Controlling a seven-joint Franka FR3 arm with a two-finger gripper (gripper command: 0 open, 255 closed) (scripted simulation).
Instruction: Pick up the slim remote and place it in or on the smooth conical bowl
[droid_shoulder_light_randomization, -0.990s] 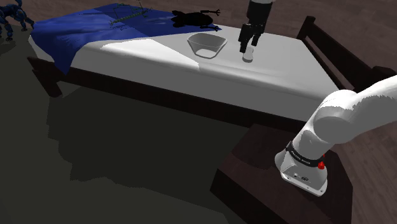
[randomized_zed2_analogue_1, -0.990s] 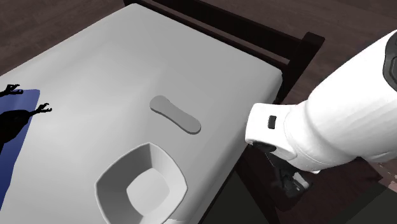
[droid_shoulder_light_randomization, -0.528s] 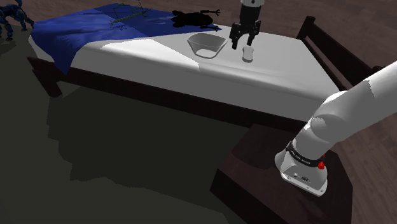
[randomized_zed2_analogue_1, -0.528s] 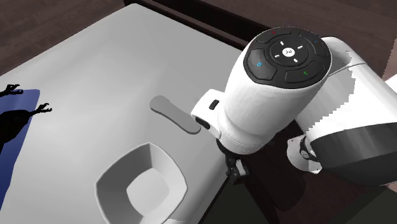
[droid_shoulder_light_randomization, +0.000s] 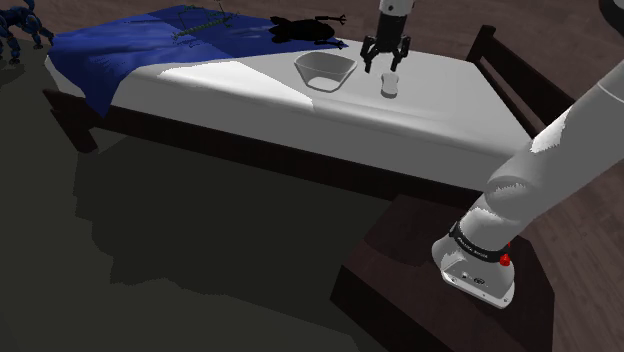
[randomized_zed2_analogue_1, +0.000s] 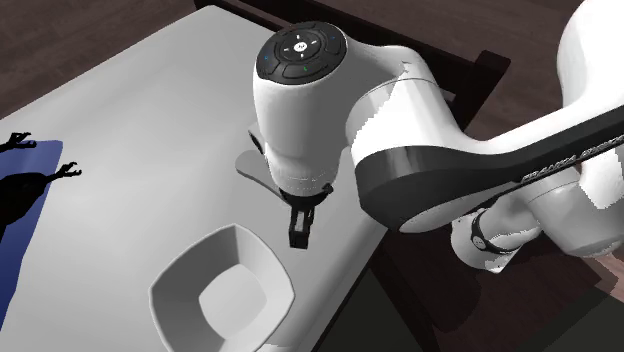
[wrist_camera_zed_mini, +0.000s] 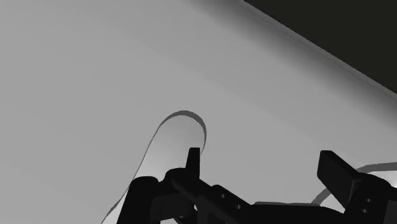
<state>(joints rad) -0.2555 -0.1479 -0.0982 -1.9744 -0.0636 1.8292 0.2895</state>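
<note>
On the bed (droid_shoulder_light_randomization: 440, 115), flat on the pale grey top: slim remote (droid_shoulder_light_randomization: 390, 85), grey, elongated, rounded at both ends. Not gripped. In the second exterior view, one rounded end of the remote (randomized_zed2_analogue_1: 250, 164) exposed, remainder hidden behind the arm's wrist housing. In the wrist view, rounded end of the remote (wrist_camera_zed_mini: 173, 143) visible past the tip of one finger, body running back beneath that finger rather than centred in the gap.

Over the remote: end effector (droid_shoulder_light_randomization: 385, 62), all black, pointed down at the bed. Both fingers (wrist_camera_zed_mini: 193, 159) set wide apart, nothing clasped between them. Contact between fingertips and remote: not determinable.

Near the remote, toward the shoulder view's left: bowl (droid_shoulder_light_randomization: 325, 70), pale grey, smooth-walled, with a rounded-square rim, standing upright on the bed. Clear of both remote and end effector.

Farther toward the shoulder view's left: blue blanket (droid_shoulder_light_randomization: 120, 45), draped over that end of the bed and down its side. At the blanket's edge, behind the bowl: black bird-shaped figure (droid_shoulder_light_randomization: 305, 30), lying flat. Around the mattress: dark bed frame (droid_shoulder_light_randomization: 510, 75). At the shoulder view's lower right: stand (droid_shoulder_light_randomization: 478, 270), with the white arm (droid_shoulder_light_randomization: 560, 150) rising from it. Beneath everything: brown wood-look floor (droid_shoulder_light_randomization: 600, 230).
</note>
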